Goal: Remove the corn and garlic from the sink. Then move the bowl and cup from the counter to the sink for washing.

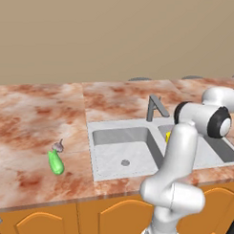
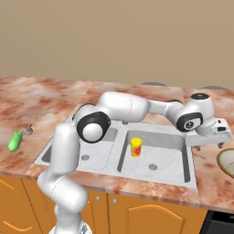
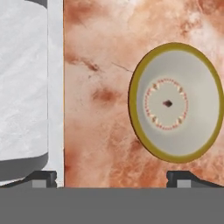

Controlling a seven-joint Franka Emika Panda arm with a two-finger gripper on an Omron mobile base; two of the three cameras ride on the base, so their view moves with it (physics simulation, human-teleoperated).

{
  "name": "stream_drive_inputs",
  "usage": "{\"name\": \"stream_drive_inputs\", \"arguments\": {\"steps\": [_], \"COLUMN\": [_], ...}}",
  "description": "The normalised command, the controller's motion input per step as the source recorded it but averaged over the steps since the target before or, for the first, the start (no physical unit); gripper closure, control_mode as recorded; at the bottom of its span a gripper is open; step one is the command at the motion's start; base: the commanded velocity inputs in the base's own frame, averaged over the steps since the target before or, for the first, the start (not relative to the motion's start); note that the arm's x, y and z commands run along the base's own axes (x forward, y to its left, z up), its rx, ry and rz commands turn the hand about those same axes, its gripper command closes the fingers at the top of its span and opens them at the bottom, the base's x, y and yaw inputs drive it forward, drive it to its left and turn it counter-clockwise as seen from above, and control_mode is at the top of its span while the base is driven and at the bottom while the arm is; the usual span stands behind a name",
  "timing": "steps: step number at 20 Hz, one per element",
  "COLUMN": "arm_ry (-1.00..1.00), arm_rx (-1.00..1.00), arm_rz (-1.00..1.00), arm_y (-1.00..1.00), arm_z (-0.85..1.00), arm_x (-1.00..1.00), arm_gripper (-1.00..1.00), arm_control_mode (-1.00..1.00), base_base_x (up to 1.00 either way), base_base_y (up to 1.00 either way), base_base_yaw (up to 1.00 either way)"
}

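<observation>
The bowl sits upright on the marbled counter just right of the sink, pale grey-beige inside with an olive-yellow rim and a ring of small reddish dots around a dark centre mark. The gripper hovers above with fingers spread wide, holding nothing. The yellow cup stands in the right basin; the green corn and garlic lie together on the counter left of the sink.
</observation>
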Motion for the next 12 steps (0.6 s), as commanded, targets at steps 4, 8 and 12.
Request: {"name": "stream_drive_inputs", "arguments": {"steps": [4, 8, 12], "arm_ry": [0.0, 0.02, 0.0], "arm_rx": [0.04, 0.04, 0.03], "arm_rz": [-0.04, -0.04, -0.02], "arm_y": [-0.19, -0.1, -0.09], "arm_z": [-0.11, -0.21, -0.19], "arm_x": [0.07, 0.03, 0.05], "arm_gripper": [-1.0, -1.0, -1.0], "arm_control_mode": [-1.0, -1.0, -1.0], "base_base_x": [0.0, 0.0, 0.0], "base_base_y": [0.0, 0.0, 0.0], "base_base_yaw": [0.0, 0.0, 0.0]}}
